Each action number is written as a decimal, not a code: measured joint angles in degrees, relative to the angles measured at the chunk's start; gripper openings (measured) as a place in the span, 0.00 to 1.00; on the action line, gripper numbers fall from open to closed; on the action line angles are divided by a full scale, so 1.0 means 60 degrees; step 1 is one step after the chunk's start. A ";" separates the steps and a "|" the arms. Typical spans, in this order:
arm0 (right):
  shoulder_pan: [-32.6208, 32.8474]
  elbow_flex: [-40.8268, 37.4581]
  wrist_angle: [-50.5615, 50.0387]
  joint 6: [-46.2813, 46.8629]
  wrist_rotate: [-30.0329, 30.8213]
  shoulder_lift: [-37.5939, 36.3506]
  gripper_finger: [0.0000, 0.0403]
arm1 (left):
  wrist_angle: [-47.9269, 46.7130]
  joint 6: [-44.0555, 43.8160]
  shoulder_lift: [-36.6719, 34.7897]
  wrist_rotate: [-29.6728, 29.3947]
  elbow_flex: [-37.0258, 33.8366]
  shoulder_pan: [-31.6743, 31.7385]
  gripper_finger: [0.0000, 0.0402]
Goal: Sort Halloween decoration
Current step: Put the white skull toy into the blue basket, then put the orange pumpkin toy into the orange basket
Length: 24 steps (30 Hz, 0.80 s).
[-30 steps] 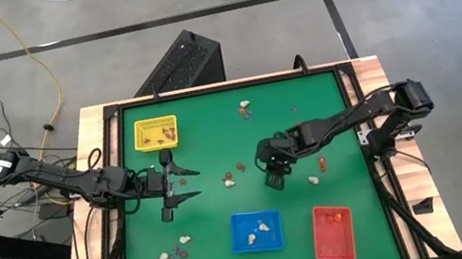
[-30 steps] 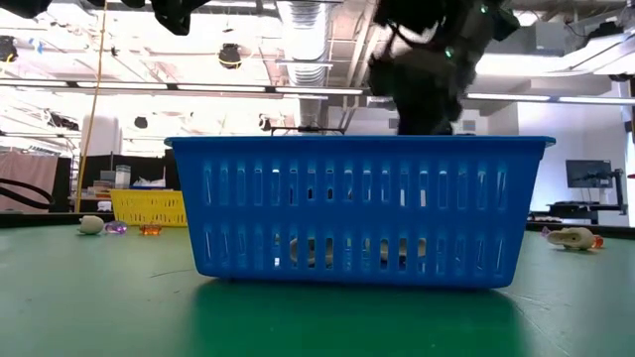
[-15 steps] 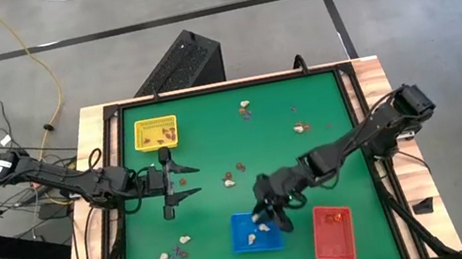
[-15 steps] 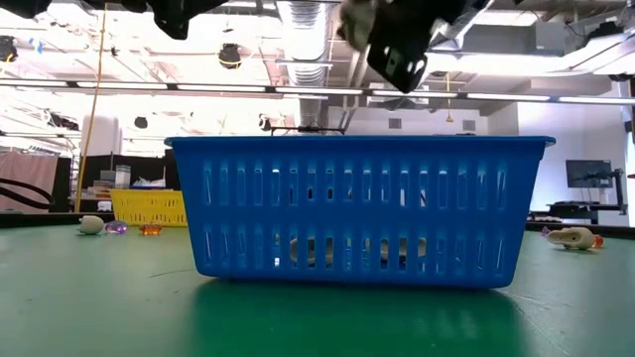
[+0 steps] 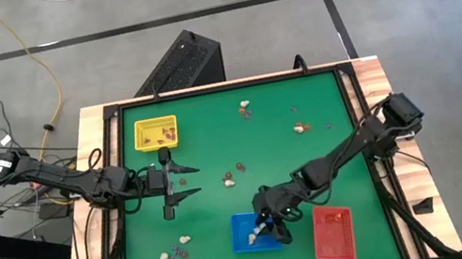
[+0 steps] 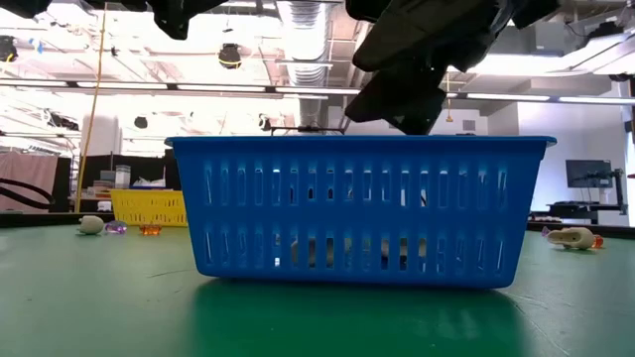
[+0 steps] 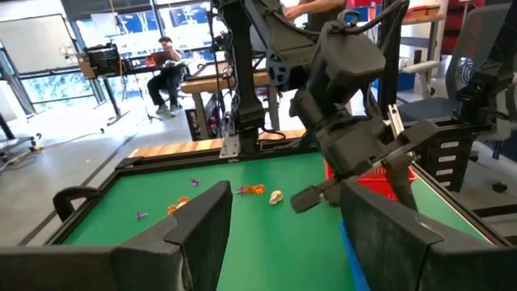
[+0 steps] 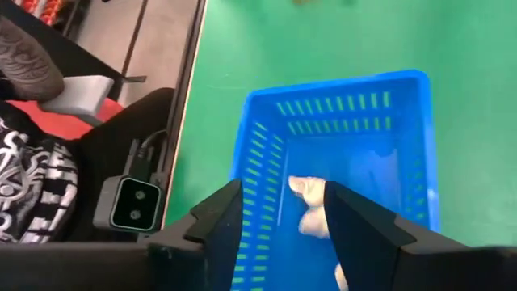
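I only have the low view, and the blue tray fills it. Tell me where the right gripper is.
Observer: The right gripper hangs over the blue tray, fingers apart, nothing between them.
Operator: Report what's inside that tray.
Observer: Whitish trinkets lie on its floor.
Operator: Now give me the left arm.
Observer: The left gripper hovers open over the green mat, near the yellow tray.
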 joint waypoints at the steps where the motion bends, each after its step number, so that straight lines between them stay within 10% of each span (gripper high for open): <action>1: -0.0073 0.0000 -0.0127 0.0000 -0.0004 -0.0056 0.53 | -0.0004 -0.0003 0.0000 0.0000 0.0000 0.0000 0.55; 24: -0.0733 -0.0258 -0.0711 -0.3705 0.2468 -0.1419 0.50 | -0.0519 -0.0547 0.2639 0.0059 0.0004 0.1450 0.55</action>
